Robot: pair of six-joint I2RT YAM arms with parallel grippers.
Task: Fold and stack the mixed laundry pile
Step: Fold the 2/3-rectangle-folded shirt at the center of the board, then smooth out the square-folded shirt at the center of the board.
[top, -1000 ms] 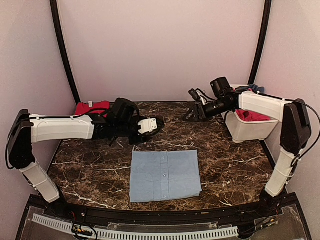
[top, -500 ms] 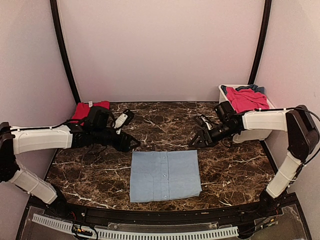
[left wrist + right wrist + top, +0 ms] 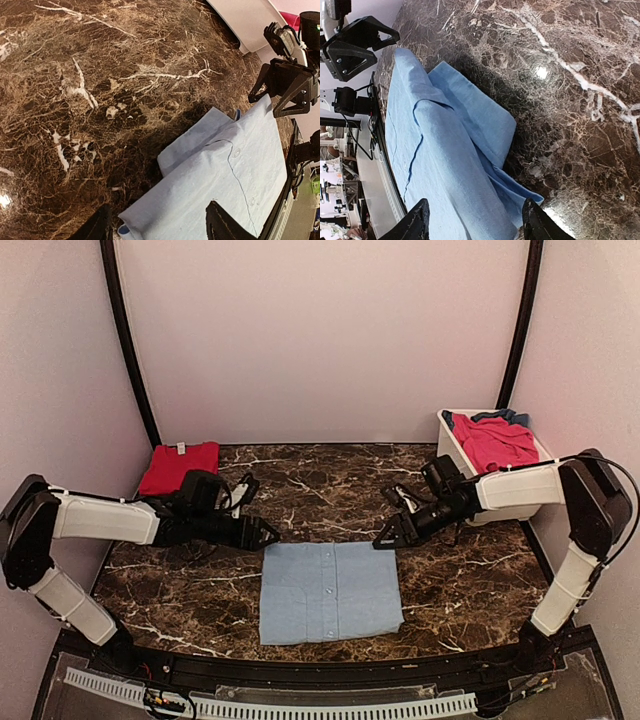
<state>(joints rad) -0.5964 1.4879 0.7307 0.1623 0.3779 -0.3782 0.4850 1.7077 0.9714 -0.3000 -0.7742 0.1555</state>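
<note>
A light-blue shirt (image 3: 330,590) lies folded into a rectangle on the marble table, buttons up. It also shows in the left wrist view (image 3: 225,185) and the right wrist view (image 3: 445,165). My left gripper (image 3: 265,534) is open, low at the shirt's far left corner, jaws astride that corner (image 3: 157,227). My right gripper (image 3: 385,539) is open, low at the far right corner (image 3: 475,220). A folded red garment (image 3: 180,466) lies at the far left. Pink-red (image 3: 495,440) and darker blue (image 3: 510,417) pieces fill the white tub (image 3: 500,502).
The white tub stands at the far right by the wall. Dark marble table (image 3: 330,490) stretches between the arms. Black frame posts (image 3: 128,350) rise at the back corners. A black rail (image 3: 300,675) runs along the near edge.
Both arms have swung down from near the back towards the shirt. The left gripper moved slightly left and down to its far left corner, the right gripper moved left and down to its far right corner.
</note>
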